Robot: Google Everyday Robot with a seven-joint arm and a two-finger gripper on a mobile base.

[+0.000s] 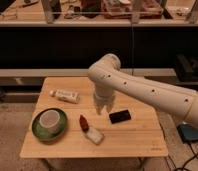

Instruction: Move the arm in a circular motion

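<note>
Pale wooden table [142,142] sits under the tubular cream arm [142,90]; fingers [103,106] hover above it, state unclear.

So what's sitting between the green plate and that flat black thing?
In the camera view, a small reddish item and a white packet lie there; the hand hangs above the table just behind them.

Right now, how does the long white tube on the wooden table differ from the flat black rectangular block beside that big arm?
The long white tube is pale and slender; the flat black rectangular block is dark and stubbier. The tube lies back left on the wooden table; the block lies nearer the middle. The short white gripper of the cream-white arm hangs between them. Both lie flat, neither held.
</note>
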